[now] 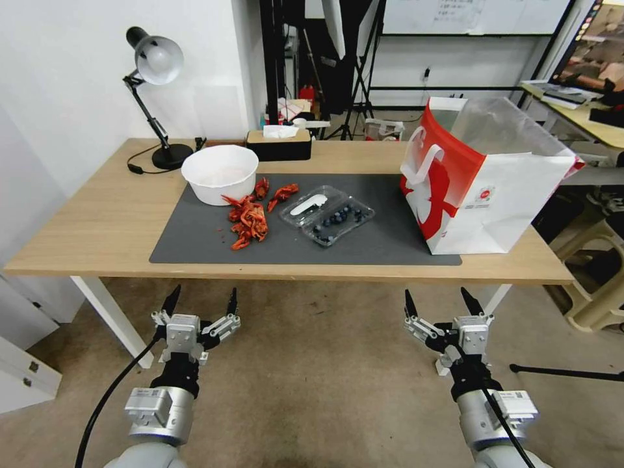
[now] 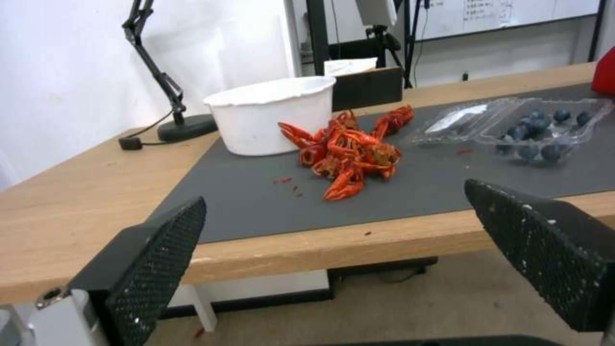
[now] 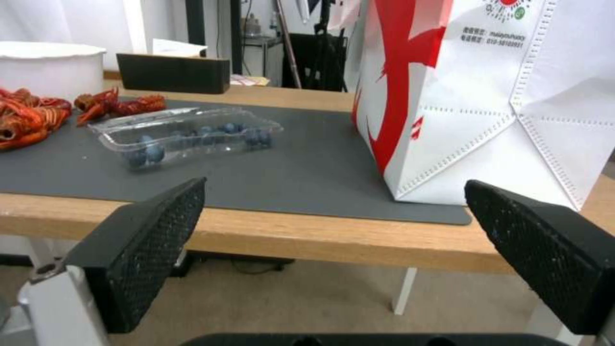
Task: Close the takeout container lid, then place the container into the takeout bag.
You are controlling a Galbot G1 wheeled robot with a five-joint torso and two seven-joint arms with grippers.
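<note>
The small clear plastic clamshell container [image 1: 339, 221] of dark blueberries lies open on the dark grey mat [image 1: 195, 247], near the middle of the table. Its thin clear lid [image 1: 309, 204], bearing a long white label, is folded flat on the mat beside the tray, on the side toward the bowl. From the right wrist view the lid is hard to make out behind the tray [image 3: 186, 136]. Just beside the lid lies a heap of red crayfish shells [image 1: 249, 218], and beyond it stands a round white bowl [image 1: 220, 173]. The large boxy white takeout bag [image 1: 484, 182] with a red side panel stands upright and open at the mat's right end, well apart from the container. The left gripper [image 1: 201, 304] and right gripper [image 1: 439, 300] hover just in front of the light wooden table's [image 1: 91, 221] near edge, both with fingers spread apart and holding nothing.
</note>
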